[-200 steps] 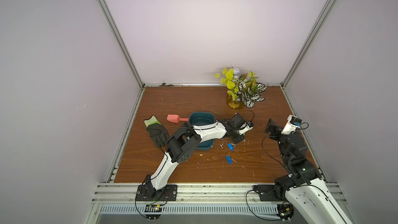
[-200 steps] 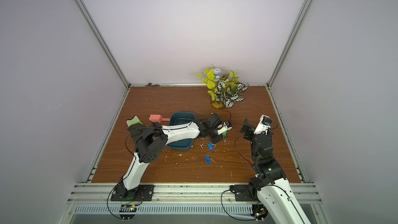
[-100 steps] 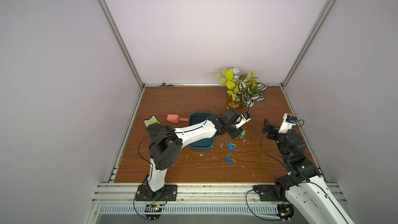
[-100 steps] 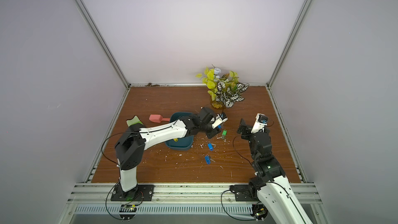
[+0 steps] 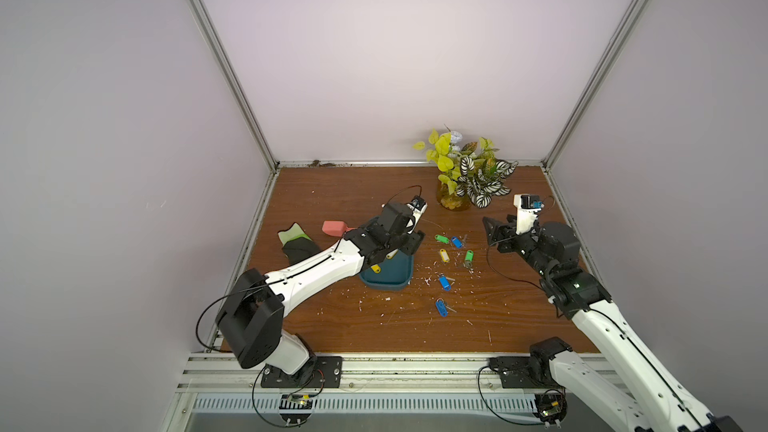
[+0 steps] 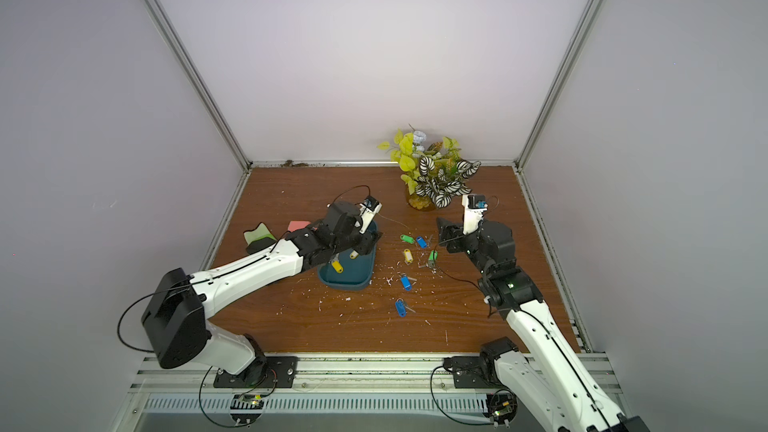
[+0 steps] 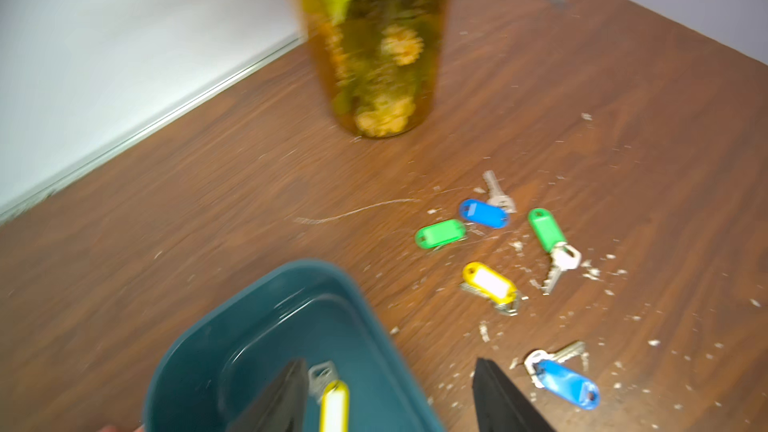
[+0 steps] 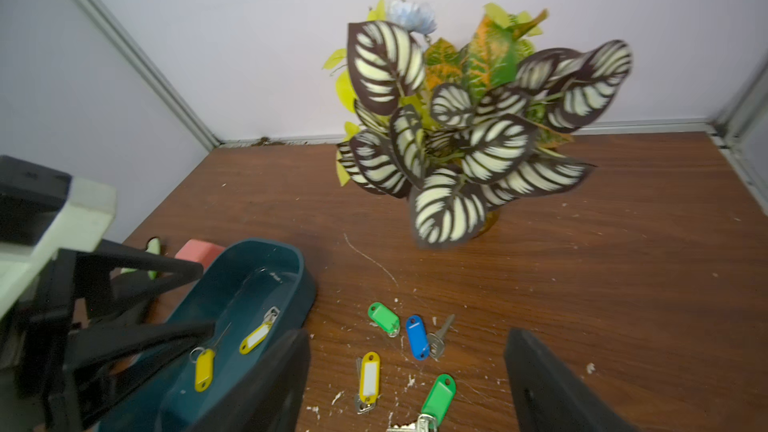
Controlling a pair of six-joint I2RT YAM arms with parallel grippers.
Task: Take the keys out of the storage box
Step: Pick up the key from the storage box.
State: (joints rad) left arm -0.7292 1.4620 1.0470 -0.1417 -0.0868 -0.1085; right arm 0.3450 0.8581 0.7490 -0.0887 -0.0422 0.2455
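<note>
One cloth: a green-and-black piece of fabric (image 5: 297,243) lies at the far left of the wooden surface (image 5: 374,334), partly under the left arm (image 5: 316,272).
Pink scoop (image 5: 333,227): just right of the cloth, near the far left corner of the storage box, with the arm crossing in front of it.
Storage box (image 5: 392,280): dark teal, flat on the surface left of centre. The left arm's wrist covers its far half in both top views.
Keys in the box: two keys (image 6: 336,266) with yellow tags lie apart from each other on its floor.
Left gripper (image 7: 388,363): over the box's far right corner, jaws well apart and holding nothing. One finger (image 7: 282,396) is above the box floor just beside a yellow tag; the other is outside the wall, above the surface.
Keys on the surface: six lie right of the box, clear of it, among white flecks. A green tag (image 5: 441,238), a blue tag (image 5: 456,241), a yellow tag (image 5: 444,255) and a second green tag (image 5: 468,256) cluster farther back. Two more blue tags (image 5: 444,282) lie nearer the front.
Plant (image 5: 469,172): yellow and striped leaves in an amber vase (image 7: 374,76), at the back beyond the cluster.
Right gripper (image 8: 407,334): hovering just right of the cluster and pointed toward it, jaws wide apart with nothing between them.
</note>
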